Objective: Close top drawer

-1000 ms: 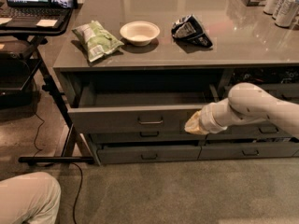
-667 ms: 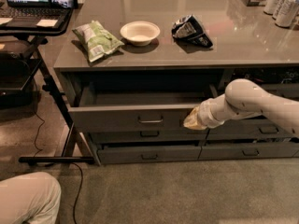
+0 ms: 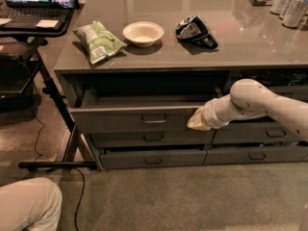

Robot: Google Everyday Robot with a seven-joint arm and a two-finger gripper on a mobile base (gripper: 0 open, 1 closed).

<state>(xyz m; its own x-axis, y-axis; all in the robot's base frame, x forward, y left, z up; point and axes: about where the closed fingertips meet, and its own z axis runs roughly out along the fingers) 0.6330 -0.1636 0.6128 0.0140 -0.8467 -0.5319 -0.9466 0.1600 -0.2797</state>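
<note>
The top drawer stands pulled out from the grey counter, its plain grey inside showing above a flat front panel with a small silver bar pull at centre. My gripper sits against the right end of that front panel, at the end of the white arm that reaches in from the right. The arm's wrist covers the right edge of the drawer front.
Shallower grey drawer fronts lie below. On the counter are a green chip bag, a white bowl, a dark snack bag and cans. A laptop stand is at the left; a person's knee at bottom left.
My gripper has shifted slightly inward with the drawer front. The drawer looks pushed in a little.
</note>
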